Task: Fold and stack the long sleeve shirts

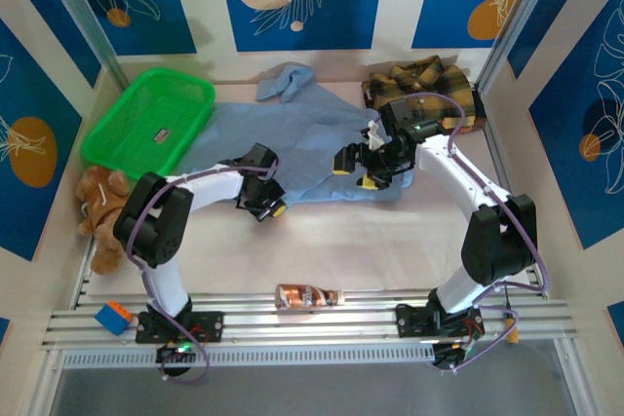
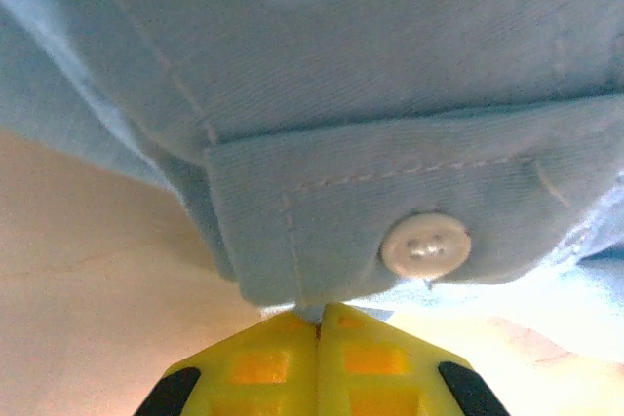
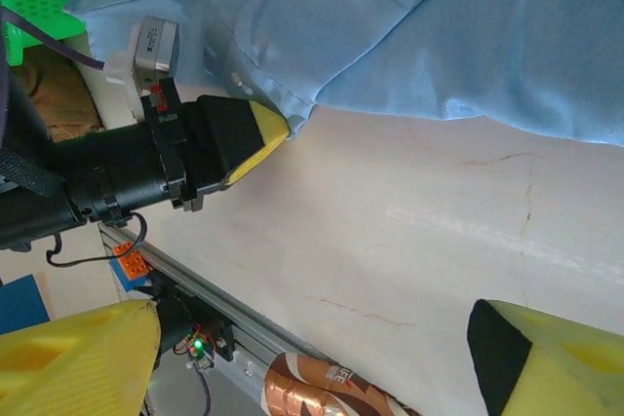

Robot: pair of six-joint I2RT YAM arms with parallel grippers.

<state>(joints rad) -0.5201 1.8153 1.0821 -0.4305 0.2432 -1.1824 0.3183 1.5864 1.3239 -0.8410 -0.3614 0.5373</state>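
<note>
Blue shirt lies spread across the middle of the worktop, plaid shirt bunched at 1 o'clock. Our left pincer is pinched tight on the blue cuff, we reckon to fold it over; right pincer gapes wide, empty.

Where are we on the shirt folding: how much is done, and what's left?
Nothing looks folded or stacked yet. The light blue shirt lies spread on the table; the plaid shirt sits bunched at the back right. In hand: the left gripper is shut on the blue shirt's buttoned cuff, and the right gripper hangs open near its front edge. Left: fold both, then stack.
</note>
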